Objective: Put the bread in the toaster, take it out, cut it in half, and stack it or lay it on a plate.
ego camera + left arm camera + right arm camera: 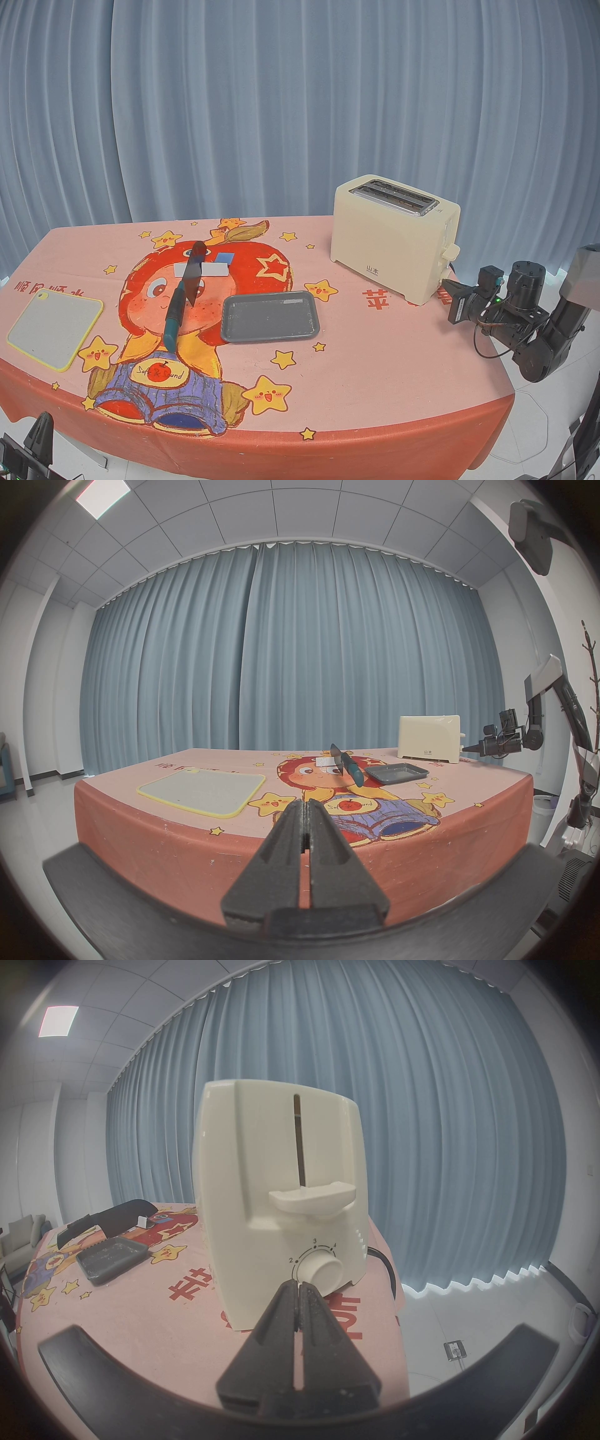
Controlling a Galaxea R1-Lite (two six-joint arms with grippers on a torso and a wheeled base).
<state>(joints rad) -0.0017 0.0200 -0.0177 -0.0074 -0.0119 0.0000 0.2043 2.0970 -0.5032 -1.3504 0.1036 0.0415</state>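
Observation:
The cream toaster (394,234) stands at the back right of the table, and its side lever (312,1197) sits at the low end of its track. No bread shows in its top slots (394,196). My right gripper (299,1300) is shut and empty, level with the toaster's dial (322,1267) and just short of that lever side (447,285). My left gripper (307,820) is shut and empty, low off the table's front left edge. A teal-handled knife (181,300) leans on a white rest (215,269). Right of the knife lies the grey plate (270,316).
A grey cutting board with a yellow rim (53,328) lies at the table's left. A small blue block (224,257) sits behind the knife rest. The toaster's black cord (384,1263) runs off the table's right edge. A curtain hangs behind the table.

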